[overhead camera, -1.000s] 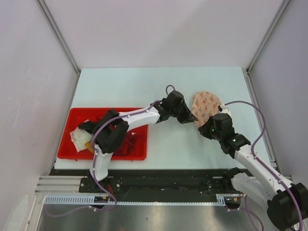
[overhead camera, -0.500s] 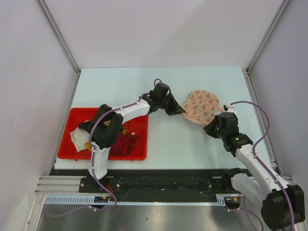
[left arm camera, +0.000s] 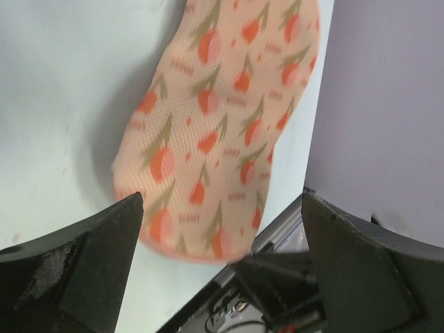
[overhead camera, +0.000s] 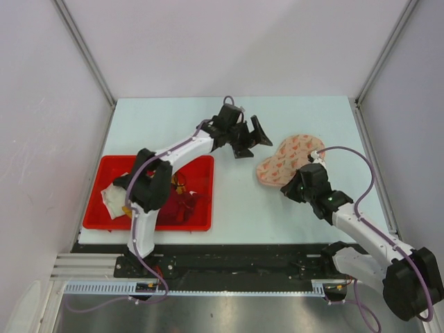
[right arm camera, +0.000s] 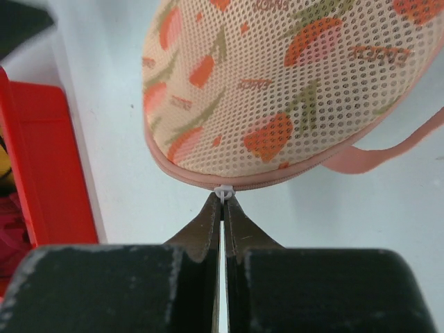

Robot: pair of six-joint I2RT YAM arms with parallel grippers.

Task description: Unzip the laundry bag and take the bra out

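Observation:
The laundry bag (overhead camera: 288, 158), a pale pink mesh pouch with an orange print, lies on the table at right of centre. Its zip along the rim looks closed in the right wrist view. My right gripper (overhead camera: 295, 182) is at the bag's near edge, shut on the small white zip pull (right arm camera: 222, 191). To the bag's left, my left gripper (overhead camera: 253, 141) stands wide open and apart from it, with nothing between its fingers. In the left wrist view the laundry bag (left arm camera: 215, 125) lies ahead of the open left gripper (left arm camera: 222, 257). The bra is hidden.
A red tray (overhead camera: 94, 201) stands at the near left with a dark red garment (overhead camera: 184, 205) and a white cloth (overhead camera: 113, 198) in it; the left arm reaches over it. A pink loop strap (right arm camera: 388, 149) trails from the bag. Grey walls enclose the table.
My left gripper has let go of the bag, opened wide and drawn back to the left. The bag has dropped flatter and shifted nearer, with the right gripper still on its zip pull.

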